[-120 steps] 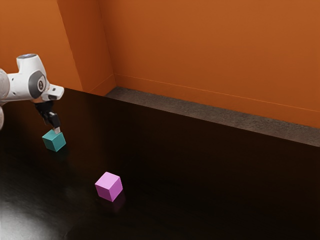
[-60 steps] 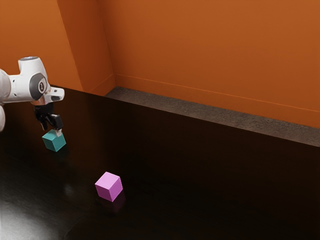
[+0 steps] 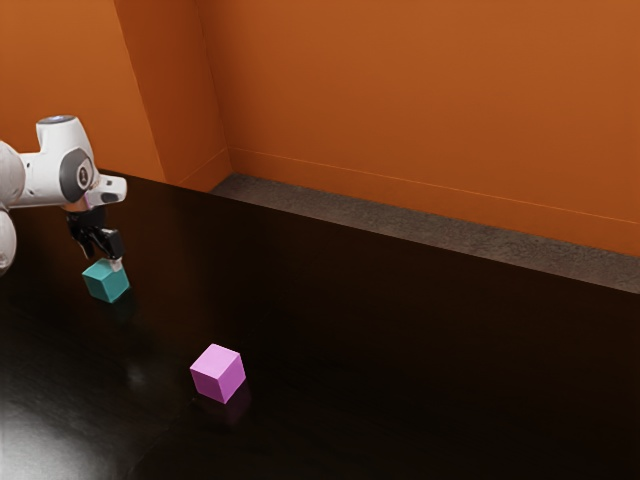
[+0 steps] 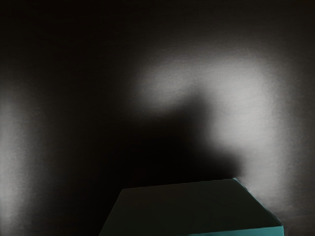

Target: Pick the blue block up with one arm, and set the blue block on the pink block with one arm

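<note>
Fig.: early stage. Gripper (image 3: 108,260) sits right atop the blue block (image 3: 106,283) (renders teal) at the exterior view's left. You can't tell whether it has hold or is slack. Pink block (image 3: 218,372) stands well apart, top bare. Lift, carry & stacking prob. all left.

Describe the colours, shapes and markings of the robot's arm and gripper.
The arm has smooth, rounded white links, with a dark grey circular cap on one joint. The gripper at its end is black and angular.
</note>
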`<control>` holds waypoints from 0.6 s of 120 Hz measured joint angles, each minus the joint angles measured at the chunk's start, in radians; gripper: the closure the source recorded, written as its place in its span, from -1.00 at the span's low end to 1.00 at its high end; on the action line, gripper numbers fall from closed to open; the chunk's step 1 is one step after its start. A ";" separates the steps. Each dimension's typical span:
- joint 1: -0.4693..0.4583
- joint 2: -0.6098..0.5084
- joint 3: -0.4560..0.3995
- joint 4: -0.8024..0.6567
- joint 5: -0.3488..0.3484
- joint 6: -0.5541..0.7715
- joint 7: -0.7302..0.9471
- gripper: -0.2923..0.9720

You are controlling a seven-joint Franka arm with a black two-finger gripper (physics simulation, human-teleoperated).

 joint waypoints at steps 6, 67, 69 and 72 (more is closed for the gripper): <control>0.002 0.003 -0.001 0.002 -0.001 0.000 0.005 -0.54; 0.003 0.013 -0.003 -0.005 -0.015 -0.015 0.054 -0.54; 0.003 0.015 -0.004 -0.005 -0.016 -0.016 0.056 -0.54; 0.003 0.017 -0.005 -0.005 -0.016 -0.017 0.058 -0.54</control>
